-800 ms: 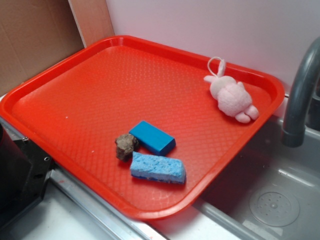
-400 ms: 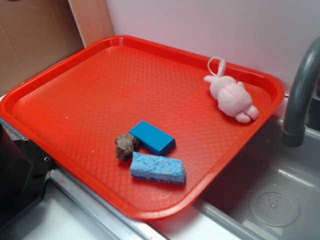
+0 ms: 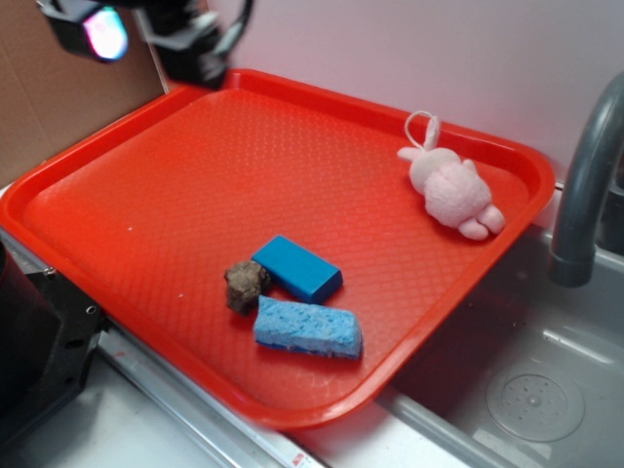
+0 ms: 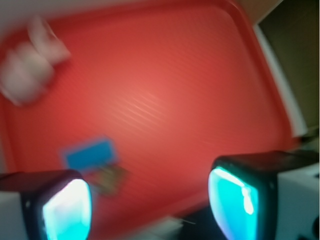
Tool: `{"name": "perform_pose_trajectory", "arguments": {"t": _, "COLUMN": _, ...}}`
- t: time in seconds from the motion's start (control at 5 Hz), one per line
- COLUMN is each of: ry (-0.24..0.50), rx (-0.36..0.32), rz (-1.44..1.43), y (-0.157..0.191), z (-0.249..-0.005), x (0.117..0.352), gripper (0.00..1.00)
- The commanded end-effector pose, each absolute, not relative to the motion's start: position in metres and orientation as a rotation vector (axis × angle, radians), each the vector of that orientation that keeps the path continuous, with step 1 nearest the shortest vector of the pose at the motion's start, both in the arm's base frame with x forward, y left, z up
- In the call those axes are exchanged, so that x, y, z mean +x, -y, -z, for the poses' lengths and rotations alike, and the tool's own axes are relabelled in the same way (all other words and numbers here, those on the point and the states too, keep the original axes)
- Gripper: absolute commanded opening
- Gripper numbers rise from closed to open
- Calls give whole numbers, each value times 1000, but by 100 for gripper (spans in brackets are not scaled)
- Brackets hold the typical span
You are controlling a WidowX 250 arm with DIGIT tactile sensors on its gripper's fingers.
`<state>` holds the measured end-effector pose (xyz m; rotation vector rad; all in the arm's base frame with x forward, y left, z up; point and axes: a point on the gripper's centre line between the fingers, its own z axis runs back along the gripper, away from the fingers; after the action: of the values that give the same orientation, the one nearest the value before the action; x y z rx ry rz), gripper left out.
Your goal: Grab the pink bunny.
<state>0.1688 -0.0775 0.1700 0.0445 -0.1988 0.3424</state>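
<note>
The pink bunny (image 3: 450,186) lies on its side at the far right corner of the red tray (image 3: 244,166), its white string loop toward the wall. My gripper (image 3: 146,39) hangs above the tray's far left corner, well away from the bunny, with a lit pad on one of its fingers (image 3: 105,34). In the blurred wrist view the gripper (image 4: 150,207) is open with nothing between its glowing pads (image 4: 67,210), and the bunny (image 4: 30,65) shows as a pale smear at the upper left of the tray (image 4: 175,100).
Near the tray's front edge sit a blue block (image 3: 297,268), a light blue sponge (image 3: 307,329) and a brown lumpy thing (image 3: 246,285). A grey faucet (image 3: 585,185) and a sink (image 3: 536,390) are at the right. Cardboard (image 3: 58,97) stands at the back left.
My gripper has come into the exterior view at the top left; it was out of frame before. The things on the tray have not moved.
</note>
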Motion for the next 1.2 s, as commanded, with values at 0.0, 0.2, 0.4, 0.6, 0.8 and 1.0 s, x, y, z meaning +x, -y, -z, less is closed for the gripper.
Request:
{"name": "perform_pose_trajectory", "arguments": {"t": 0.0, "ry": 288, "rx": -161, "rz": -594, "y": 84, "z": -179, "x": 194, "gripper": 100}}
{"name": "perform_pose_trajectory", "arguments": {"t": 0.2, "ry": 288, "rx": -161, "rz": -594, "y": 84, "z": -179, "x": 194, "gripper": 100}}
{"name": "perform_pose_trajectory", "arguments": {"t": 0.4, "ry": 288, "rx": -161, "rz": -594, "y": 84, "z": -179, "x": 194, "gripper": 100}}
{"name": "perform_pose_trajectory", "arguments": {"t": 0.6, "ry": 251, "rx": -56, "rz": -636, "y": 96, "z": -147, "x": 226, "gripper": 100}}
{"name": "perform_pose_trajectory", "arguments": {"t": 0.8, "ry": 317, "rx": -53, "rz": -637, "y": 117, "z": -129, "x": 259, "gripper": 100}}
{"name": "perform_pose_trajectory", "arguments": {"t": 1.0, "ry": 293, "rx": -45, "rz": -626, "y": 137, "z": -106, "x": 290, "gripper": 100}}
